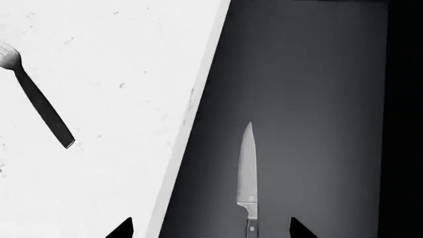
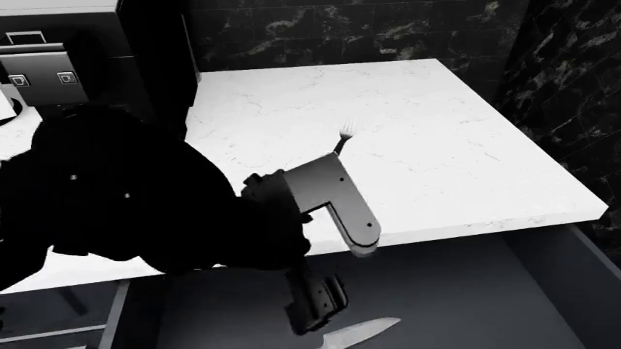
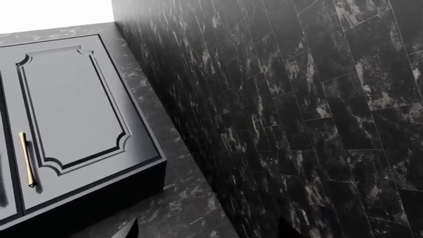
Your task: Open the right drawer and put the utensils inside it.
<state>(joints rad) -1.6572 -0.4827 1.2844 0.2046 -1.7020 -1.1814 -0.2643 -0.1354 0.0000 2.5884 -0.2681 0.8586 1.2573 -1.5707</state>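
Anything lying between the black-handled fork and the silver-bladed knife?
Only bare white countertop, its edge, then bare drawer floor, in the left wrist view, between fork and knife.

Knife (image 1: 247, 163): smooth, satin silver metal blade; handle dark. Fork (image 1: 36, 96): silver tines, matt black handle. Right drawer (image 1: 310, 99) inside: matt plain dark grey. Counter (image 2: 408, 138): white, faintly veined stone look. Wall tiles (image 3: 317, 109): glossy black marble. Cabinet door (image 3: 73, 109): matt grey panel, brass handle (image 3: 26, 159).

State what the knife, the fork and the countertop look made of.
Knife: pale, smooth blade, seemingly polished steel; dark handle, possibly plastic.
Fork: silvery tines suggest metal; flat black handle, material unclear.
Countertop: white with faint grey veins, probably marble or an imitation.
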